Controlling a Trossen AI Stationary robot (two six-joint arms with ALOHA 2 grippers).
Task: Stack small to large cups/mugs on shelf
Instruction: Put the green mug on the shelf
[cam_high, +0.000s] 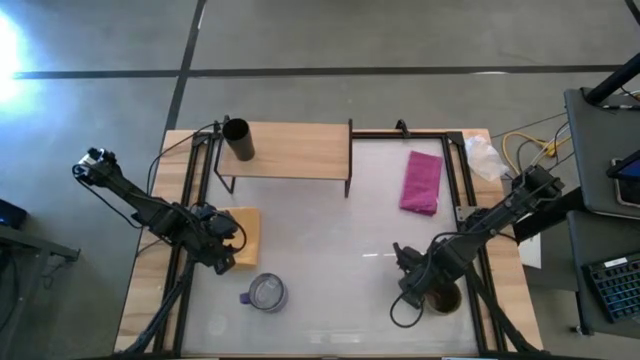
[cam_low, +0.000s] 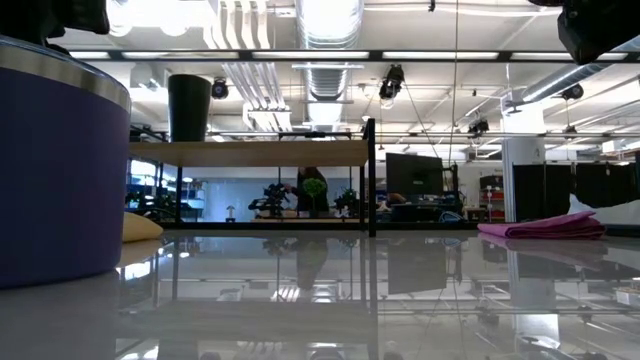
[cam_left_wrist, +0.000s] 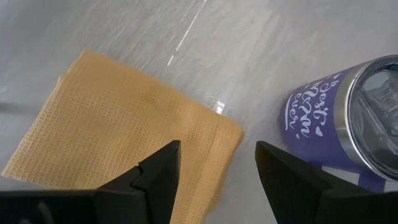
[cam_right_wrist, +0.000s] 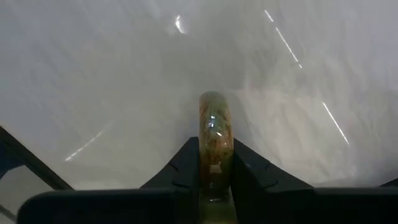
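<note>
The small black cup stands on the left end of the light-wood shelf; it also shows in the low view. The purple tumbler with the silvery lid stands upright on the table near its front. My left gripper is open and empty above the near corner of the yellow cloth, with the tumbler just beside it. My right gripper is shut on the handle of the tan-olive mug at the front right, and the arm partly hides the mug. My right gripper pinches the mug's handle between its two fingers, one on each flat side of the loop. The fingers slant down toward the table. The mug's body is partly hidden below the gripper, and I cannot tell whether it rests on the table.
A folded magenta cloth lies at the far right, beside the shelf. The yellow cloth lies at the left. The middle and right parts of the shelf top are bare. Black frame rails run along the table's sides.
</note>
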